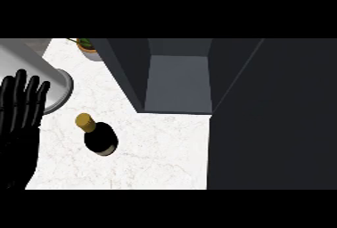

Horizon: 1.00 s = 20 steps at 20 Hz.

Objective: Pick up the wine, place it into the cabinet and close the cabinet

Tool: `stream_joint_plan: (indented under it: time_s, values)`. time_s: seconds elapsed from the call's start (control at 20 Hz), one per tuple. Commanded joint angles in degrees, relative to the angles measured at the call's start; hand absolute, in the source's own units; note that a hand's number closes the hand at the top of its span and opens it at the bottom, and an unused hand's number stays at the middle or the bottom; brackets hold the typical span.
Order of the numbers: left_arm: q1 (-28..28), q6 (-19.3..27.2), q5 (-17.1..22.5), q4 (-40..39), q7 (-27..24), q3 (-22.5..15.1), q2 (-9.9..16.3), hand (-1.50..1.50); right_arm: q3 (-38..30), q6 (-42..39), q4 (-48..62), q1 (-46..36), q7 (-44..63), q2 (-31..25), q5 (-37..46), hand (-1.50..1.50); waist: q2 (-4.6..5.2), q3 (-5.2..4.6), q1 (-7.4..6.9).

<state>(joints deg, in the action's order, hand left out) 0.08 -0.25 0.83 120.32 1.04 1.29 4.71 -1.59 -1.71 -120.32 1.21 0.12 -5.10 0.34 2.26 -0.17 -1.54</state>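
From the head view, the wine bottle (99,137) stands upright on the white marble counter (158,156), dark glass with a gold-capped neck. Just beyond it the dark cabinet (178,84) stands open, its grey interior bare; the large dark panel at right is perhaps its door. The left hand (20,116) rests at the left edge, fingers straight, holding nothing.

Wine bottle (99,137) before open cabinet (176,84)
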Motion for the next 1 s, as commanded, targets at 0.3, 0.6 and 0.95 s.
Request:
stream_joint_plan:
  time_s: [0.3, 0.6, 0.95]
  values:
    - [-0.5, -29.3, 23.3, -4.6, 3.9, -18.8, 6.7, -1.5, 8.8, -5.6, -1.0, 1.0, 1.4, 1.5, -3.6, -1.5, -1.11, 0.01, 4.85]
    - [4.2, -37.8, 45.5, 1.1, 12.5, -16.9, 18.1, -1.5, 9.4, -6.8, -9.9, 6.3, 9.2, -0.3, -7.5, -1.5, -2.56, 0.16, 2.38]
    - [8.9, -33.7, 66.6, 15.2, 19.7, -8.9, 31.8, -1.5, 10.7, -4.8, -21.3, 9.3, 17.1, -0.7, -8.1, -1.5, -2.61, 0.18, 1.13]
